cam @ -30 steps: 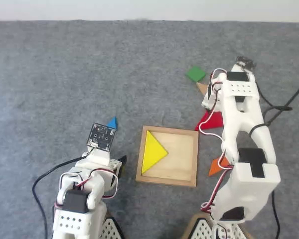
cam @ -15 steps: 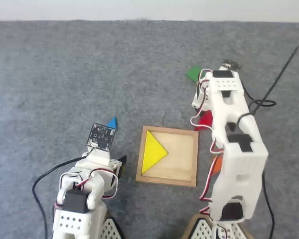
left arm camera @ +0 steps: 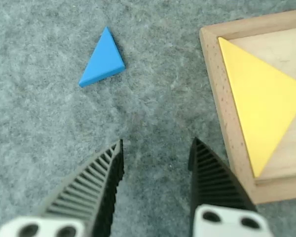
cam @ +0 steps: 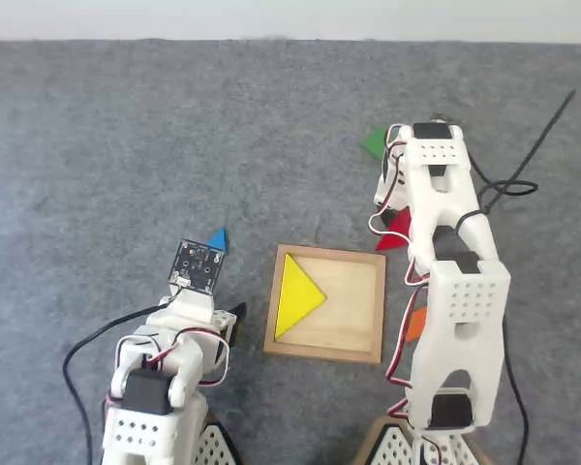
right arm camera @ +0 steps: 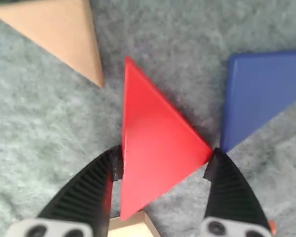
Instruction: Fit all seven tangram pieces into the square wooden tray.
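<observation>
The square wooden tray [cam: 372, 308] lies mid-table with a yellow triangle [cam: 295, 294] in its left half. My right gripper [right arm camera: 163, 158] is open, low over the red triangle [right arm camera: 155, 148], one fingertip at each side of it. A tan triangle [right arm camera: 59, 27] and a dark blue piece [right arm camera: 259, 89] lie just beyond the red one. From above, the red triangle [cam: 395, 231] peeks out under the right arm, just past the tray's far right corner. My left gripper [left arm camera: 157, 153] stands open over bare mat, between the small blue triangle [left arm camera: 102, 59] and the tray [left arm camera: 222, 98].
A green piece [cam: 375, 143] lies at the far right beside the right arm. An orange piece [cam: 416, 323] sits right of the tray, half under that arm. Grey mat covers the table, with wide free room on the left and at the back.
The right arm has swung left and come down over the red triangle, covering the tan piece in the high view. The left arm has not moved.
</observation>
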Controlling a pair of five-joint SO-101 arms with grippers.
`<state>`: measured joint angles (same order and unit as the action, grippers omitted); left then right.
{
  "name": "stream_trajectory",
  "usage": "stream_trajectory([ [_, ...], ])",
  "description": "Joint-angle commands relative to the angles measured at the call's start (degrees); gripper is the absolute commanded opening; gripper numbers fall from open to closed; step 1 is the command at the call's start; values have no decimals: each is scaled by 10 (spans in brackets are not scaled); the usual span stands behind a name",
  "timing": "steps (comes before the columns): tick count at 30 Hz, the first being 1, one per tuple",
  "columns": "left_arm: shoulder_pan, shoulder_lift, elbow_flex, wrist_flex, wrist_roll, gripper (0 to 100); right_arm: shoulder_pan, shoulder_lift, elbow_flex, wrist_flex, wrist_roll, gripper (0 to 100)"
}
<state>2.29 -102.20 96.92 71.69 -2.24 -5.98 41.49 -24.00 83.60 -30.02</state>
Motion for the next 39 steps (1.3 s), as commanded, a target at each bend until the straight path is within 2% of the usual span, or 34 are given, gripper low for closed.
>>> stream_trajectory([
  [1,3,-4,-4,-3,-1,207,4,-7,-29,14,1,151],
  [13,3,-4,-4,-3,-1,207,23,-160,-35,99,4,151],
  [18,3,-4,-4,-3,-1,207,31,-180,-35,109,7,154],
  [21,3,-4,-4,-3,-1,207,21,-164,-36,65,58,166],
  [27,3,-4,-4,-3,-1,207,26,-95,-43,42,132,352],
  [32,3,-4,-4,-3,-1,207,51,-4,-96,21,206,324],
  [39,3,-4,-4,-3,-1,207,47,87,-204,55,283,316],
])
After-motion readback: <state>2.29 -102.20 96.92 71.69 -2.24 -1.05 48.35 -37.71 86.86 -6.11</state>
